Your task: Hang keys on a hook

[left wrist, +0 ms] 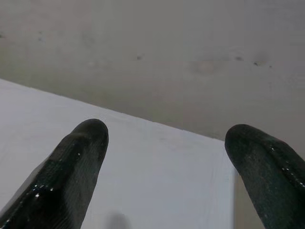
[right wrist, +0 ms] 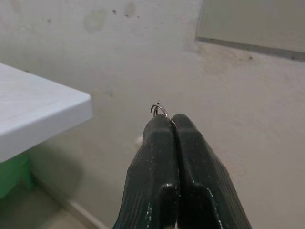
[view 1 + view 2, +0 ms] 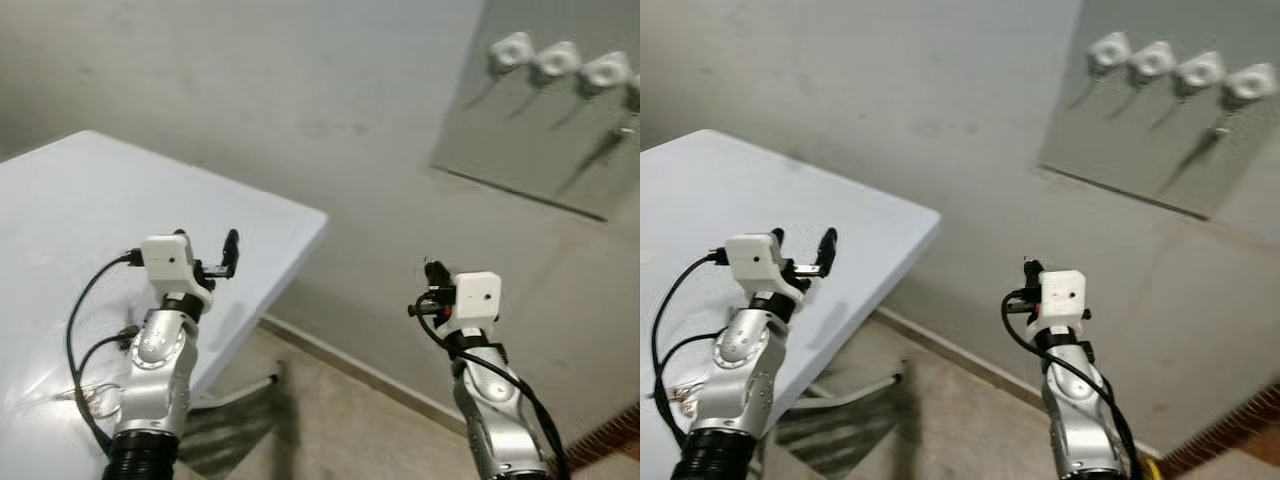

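Okay, my right tool (image 2: 170, 119) is pinched tight on the key ring (image 2: 159, 109), whose small loop pokes out above the fingertips, raised in front of the wall well below the row of white hooks (image 3: 558, 62) on the grey panel. My left tool (image 1: 167, 143) sits spread wide over the white desk (image 3: 120, 210).

Silver arms, white wrist housings, black cables
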`<state>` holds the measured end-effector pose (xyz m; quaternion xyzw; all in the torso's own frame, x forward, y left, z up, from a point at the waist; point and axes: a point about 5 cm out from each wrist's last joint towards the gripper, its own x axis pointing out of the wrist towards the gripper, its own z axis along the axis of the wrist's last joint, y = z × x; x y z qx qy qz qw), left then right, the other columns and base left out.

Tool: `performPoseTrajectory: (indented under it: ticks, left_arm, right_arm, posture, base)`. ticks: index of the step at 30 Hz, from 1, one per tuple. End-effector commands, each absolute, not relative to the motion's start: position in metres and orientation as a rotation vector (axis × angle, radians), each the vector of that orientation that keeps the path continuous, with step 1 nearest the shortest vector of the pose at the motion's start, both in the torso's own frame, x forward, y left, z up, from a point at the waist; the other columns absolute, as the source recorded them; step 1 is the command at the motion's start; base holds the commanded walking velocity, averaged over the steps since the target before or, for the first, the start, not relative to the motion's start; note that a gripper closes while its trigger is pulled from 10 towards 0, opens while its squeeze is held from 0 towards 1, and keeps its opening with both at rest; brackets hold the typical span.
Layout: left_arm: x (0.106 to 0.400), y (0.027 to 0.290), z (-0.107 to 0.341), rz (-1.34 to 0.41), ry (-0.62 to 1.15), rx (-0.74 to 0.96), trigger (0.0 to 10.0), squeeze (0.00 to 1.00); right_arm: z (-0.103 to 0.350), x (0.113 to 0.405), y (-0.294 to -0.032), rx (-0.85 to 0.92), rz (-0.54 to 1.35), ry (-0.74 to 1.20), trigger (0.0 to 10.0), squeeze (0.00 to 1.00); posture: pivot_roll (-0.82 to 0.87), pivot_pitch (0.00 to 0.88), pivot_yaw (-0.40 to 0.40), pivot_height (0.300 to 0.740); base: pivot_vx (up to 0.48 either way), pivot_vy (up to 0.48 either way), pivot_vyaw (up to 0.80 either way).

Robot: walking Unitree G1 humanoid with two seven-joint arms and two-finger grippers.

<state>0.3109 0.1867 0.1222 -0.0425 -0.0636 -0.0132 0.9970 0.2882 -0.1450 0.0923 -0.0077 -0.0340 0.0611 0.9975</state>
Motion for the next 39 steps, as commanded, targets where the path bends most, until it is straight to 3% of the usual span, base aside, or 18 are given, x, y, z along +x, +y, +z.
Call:
performPoseTrajectory:
  ticks: [1, 26, 39]
  left_arm:
    - [0.312, 0.179, 0.125, -0.056, -0.135, -0.078, 10.0, 0.0]
    - [0.314, 0.172, 0.124, -0.101, -0.121, -0.066, 10.0, 0.0]
    - [0.31, 0.166, 0.122, -0.154, -0.086, -0.07, 10.0, 0.0]
  right_arm:
    - [0.097, 0.289, -0.152, -0.029, 0.107, -0.08, 10.0, 0.0]
    - [0.096, 0.29, -0.151, -0.039, 0.103, -0.075, 10.0, 0.0]
    - [0.094, 0.29, -0.16, -0.006, 0.014, -0.039, 10.0, 0.0]
  posture:
    - [0.04, 0.0, -0.003, 0.74]
    - [0.04, 0.0, 0.001, 0.74]
    - [0.04, 0.0, 0.006, 0.74]
  base:
    - [0.0, 0.0, -0.79]
    - [0.0, 0.0, -0.78]
    - [0.0, 0.0, 0.0]
